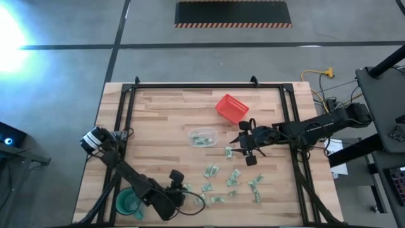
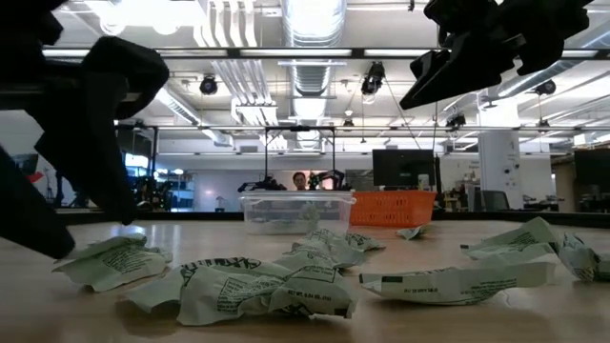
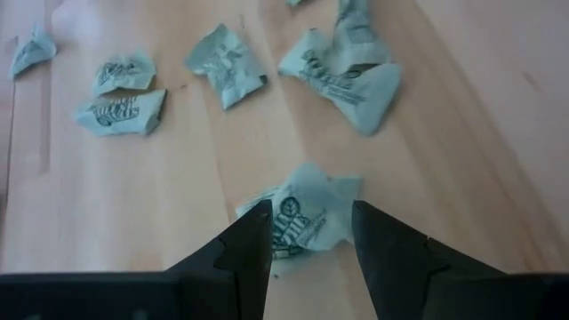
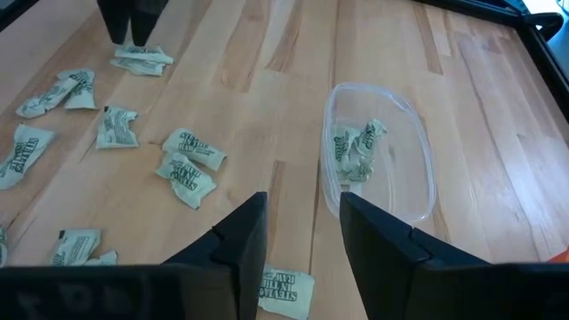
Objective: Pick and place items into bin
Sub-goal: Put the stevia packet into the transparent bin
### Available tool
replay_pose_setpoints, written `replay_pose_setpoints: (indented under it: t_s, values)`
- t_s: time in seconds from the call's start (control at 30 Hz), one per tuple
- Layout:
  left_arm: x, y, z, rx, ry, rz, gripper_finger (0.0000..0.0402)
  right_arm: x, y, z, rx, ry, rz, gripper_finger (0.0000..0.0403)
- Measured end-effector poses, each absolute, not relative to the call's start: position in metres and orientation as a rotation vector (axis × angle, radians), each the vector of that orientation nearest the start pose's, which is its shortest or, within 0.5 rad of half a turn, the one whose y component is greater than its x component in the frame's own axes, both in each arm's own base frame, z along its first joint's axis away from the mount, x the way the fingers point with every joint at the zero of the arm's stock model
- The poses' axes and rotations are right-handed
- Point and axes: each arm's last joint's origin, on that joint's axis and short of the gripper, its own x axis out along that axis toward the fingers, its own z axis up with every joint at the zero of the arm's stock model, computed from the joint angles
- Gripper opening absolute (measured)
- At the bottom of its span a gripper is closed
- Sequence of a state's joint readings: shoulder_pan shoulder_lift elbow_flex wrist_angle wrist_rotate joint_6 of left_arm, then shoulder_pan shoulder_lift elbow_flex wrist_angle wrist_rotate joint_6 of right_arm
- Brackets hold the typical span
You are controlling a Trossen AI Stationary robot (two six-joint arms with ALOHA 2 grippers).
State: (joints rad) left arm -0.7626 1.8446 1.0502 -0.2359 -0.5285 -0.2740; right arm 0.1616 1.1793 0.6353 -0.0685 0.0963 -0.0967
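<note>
Wooden desk point(image 1: 164, 111): left gripper point(image 3: 311, 240), fingers apart, straddles one of the items point(image 3: 307, 213) near the front edge; right gripper point(image 4: 298, 236), fingers apart, empty, hovers beside the bin point(image 4: 391, 147).

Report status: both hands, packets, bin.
Left hand open, low over a packet. Right hand open, empty, raised beside the bin. Few packets binned, most loose. Nothing in the way.

Crinkled paper items point(image 3: 307, 218) (matt wood table point(image 1: 164, 114))
</note>
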Motion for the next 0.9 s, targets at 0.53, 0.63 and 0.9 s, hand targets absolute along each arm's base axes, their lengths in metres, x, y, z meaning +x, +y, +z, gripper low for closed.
replay_pose_setpoints:
  t_s: [0.53,0.63,0.9]
  values:
    - [0.283,-0.203,0.137,0.134,0.943,-0.057,0.0138,0.236,0.036,0.215,-0.168,0.609,0.091,0.0129]
    - [0.283,-0.202,0.137,0.132,0.948,-0.059,0.0138,0.236,0.036,0.215,-0.166,0.61,0.09,0.0126]
    - [0.282,-0.202,0.137,0.134,0.956,-0.065,0.0084,0.236,0.036,0.215,-0.166,0.609,0.09,0.0125]
